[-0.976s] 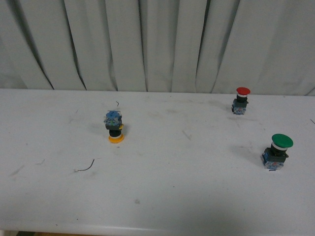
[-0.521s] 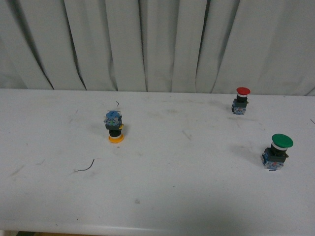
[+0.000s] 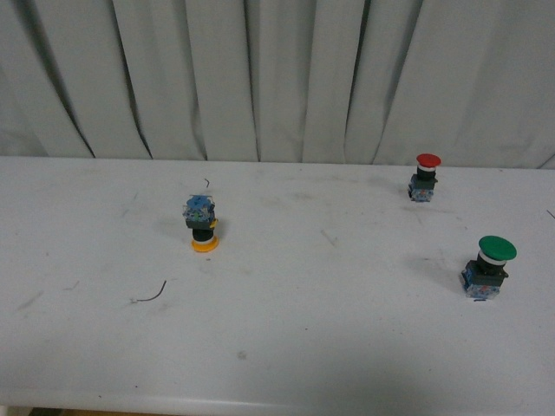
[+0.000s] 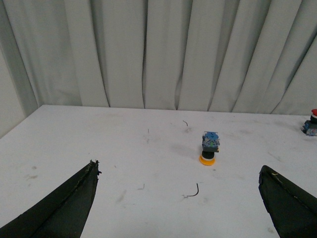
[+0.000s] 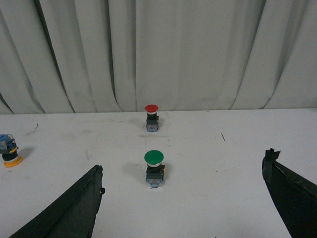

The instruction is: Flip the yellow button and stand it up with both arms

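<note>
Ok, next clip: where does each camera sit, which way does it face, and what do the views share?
Front view: on the robot's body, facing forward across the white table to the curtain; no arm shows.
Left wrist view: on the left arm, facing the yellow button, cap down; the open left gripper frames it.
Right wrist view: on the right arm, facing the green button and red button; the open right gripper shows.
Shared: all three show the yellow button and the red button.
</note>
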You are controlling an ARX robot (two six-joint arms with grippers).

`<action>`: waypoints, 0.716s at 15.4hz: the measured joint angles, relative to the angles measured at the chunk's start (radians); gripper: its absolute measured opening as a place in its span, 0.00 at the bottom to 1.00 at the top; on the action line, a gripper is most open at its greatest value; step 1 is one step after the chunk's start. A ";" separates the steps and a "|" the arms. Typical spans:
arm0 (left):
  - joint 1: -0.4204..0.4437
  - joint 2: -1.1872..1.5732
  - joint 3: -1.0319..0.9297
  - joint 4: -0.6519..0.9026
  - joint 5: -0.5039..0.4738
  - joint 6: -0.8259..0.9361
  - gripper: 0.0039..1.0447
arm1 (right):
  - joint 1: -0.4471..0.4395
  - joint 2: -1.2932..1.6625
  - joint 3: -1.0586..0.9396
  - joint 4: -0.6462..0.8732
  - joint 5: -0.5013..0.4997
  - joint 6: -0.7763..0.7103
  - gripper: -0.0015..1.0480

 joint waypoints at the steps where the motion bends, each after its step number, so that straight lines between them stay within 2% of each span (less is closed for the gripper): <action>1: 0.000 0.000 0.000 0.000 0.000 0.000 0.94 | 0.000 0.000 0.000 0.000 0.000 0.000 0.94; 2: 0.000 0.000 0.000 0.000 0.000 0.000 0.94 | 0.000 0.000 0.000 0.000 0.000 0.000 0.94; 4: 0.024 0.103 0.083 -0.211 0.059 -0.052 0.94 | 0.000 0.000 0.000 0.000 -0.001 0.000 0.94; 6: 0.031 0.165 0.126 -0.236 0.077 -0.099 0.94 | 0.000 0.000 0.000 0.000 0.000 0.000 0.94; 9: 0.065 0.301 0.148 -0.055 0.091 -0.121 0.94 | 0.000 0.000 0.000 0.000 0.000 0.000 0.94; 11: 0.050 0.548 0.159 0.180 0.065 -0.141 0.94 | 0.000 0.000 0.000 0.000 0.000 0.000 0.94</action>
